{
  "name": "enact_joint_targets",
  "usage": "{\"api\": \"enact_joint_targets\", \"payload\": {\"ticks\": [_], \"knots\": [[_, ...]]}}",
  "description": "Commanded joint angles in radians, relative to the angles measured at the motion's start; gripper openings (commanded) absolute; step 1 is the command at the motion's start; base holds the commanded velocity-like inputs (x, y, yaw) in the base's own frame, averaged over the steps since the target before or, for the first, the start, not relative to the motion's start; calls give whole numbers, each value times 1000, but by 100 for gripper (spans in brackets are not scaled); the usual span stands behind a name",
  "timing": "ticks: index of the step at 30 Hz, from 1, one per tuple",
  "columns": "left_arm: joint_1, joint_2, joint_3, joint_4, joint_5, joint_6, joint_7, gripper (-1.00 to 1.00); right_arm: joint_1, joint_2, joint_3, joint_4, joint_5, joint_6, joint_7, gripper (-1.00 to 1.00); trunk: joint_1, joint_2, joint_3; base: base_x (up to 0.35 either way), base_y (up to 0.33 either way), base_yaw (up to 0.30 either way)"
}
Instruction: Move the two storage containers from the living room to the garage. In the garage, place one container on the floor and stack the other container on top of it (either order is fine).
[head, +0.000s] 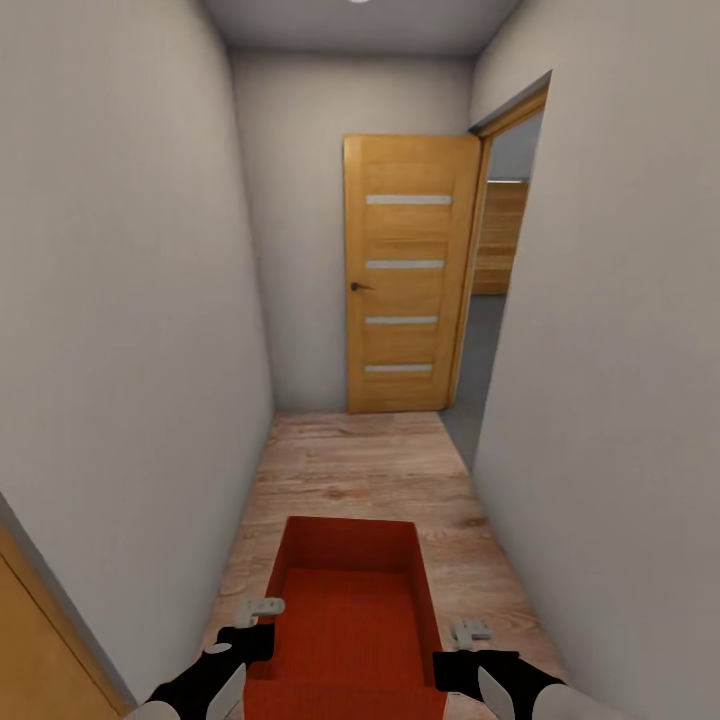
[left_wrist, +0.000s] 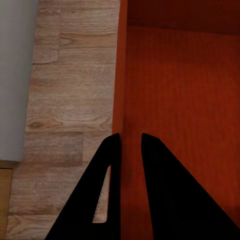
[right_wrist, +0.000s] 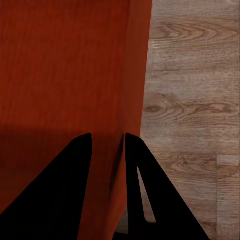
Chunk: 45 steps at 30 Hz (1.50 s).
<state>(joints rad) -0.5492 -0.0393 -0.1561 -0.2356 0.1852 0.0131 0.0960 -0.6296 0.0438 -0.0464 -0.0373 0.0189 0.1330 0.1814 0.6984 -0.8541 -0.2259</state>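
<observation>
Container: orange-red storage container (head: 350, 610) – carried between both end effectors, above the wood plank floor (head: 350, 460)
Left end effector (left_wrist: 131, 137): clamped on its left wall
Right end effector (right_wrist: 109, 136): clamped on its right wall
Ahead: wooden door (head: 408, 275) – open

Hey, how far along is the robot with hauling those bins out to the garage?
Done: one orange-red container is picked up. In hand: the left gripper and the right gripper each pinch a side wall, carrying it along a hallway with a wood plank floor toward a wooden door. Left: reaching the garage, setting it down, stacking the second bin.
</observation>
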Motion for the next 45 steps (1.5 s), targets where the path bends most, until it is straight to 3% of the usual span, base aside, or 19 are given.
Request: {"api": "enact_joint_targets", "payload": {"ticks": [1, 20, 45], "knots": [[0, 1, -28, 2, 23, 2, -25, -100, -1, -29, -18, -62, 3, -27, 4, -100, 1, -1, -1, 340, 112, 0], [0, 1, -28, 2, 23, 2, -25, -100, 0, -29, -18, -62, 3, -27, 4, -100, 1, -1, -1, 340, 106, -2], [0, 1, -28, 2, 23, 2, -25, -100, 0, -29, -18, -62, 2, -27, 4, -100, 1, -1, -1, 340, 98, -88]]}}
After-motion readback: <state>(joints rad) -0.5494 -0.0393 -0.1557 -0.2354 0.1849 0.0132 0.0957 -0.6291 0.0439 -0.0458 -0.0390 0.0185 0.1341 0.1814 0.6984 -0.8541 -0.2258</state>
